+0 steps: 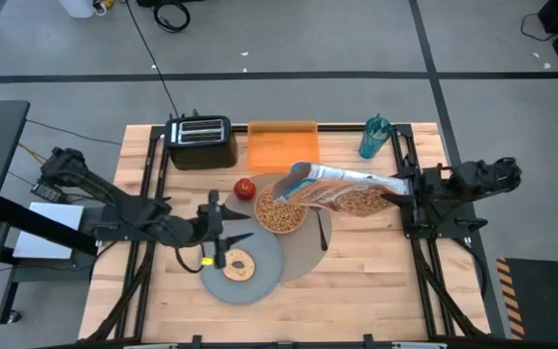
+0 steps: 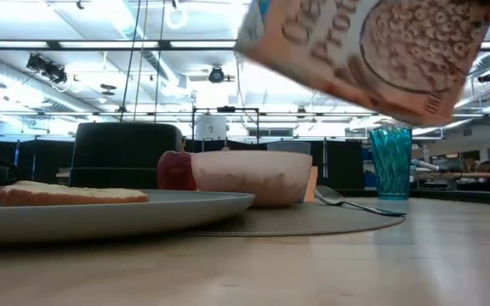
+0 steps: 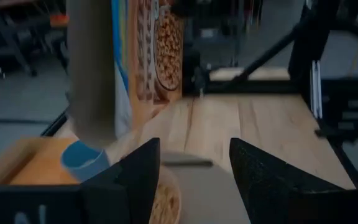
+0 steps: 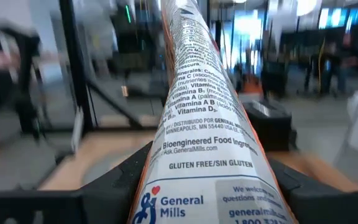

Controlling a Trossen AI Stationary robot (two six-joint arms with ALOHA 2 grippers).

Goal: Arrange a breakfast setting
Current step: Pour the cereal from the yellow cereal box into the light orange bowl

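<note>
Right pincer (image 1: 400, 197) clamps a tilted cereal box (image 1: 342, 191) over the pink bowl (image 1: 280, 210), apparently mid-pour and next needing to level off, while the left pincer (image 1: 223, 237) hovers wide beside that bowl.

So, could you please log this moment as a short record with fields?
right gripper: shut on cereal box, tipped over the bowl
bowl: on grey mat, holds cereal
left gripper: open, above the plate's edge
plate: bagel on it
apple: beside the bowl
spoon: on the mat
blue cup: near the table's far edge
</note>
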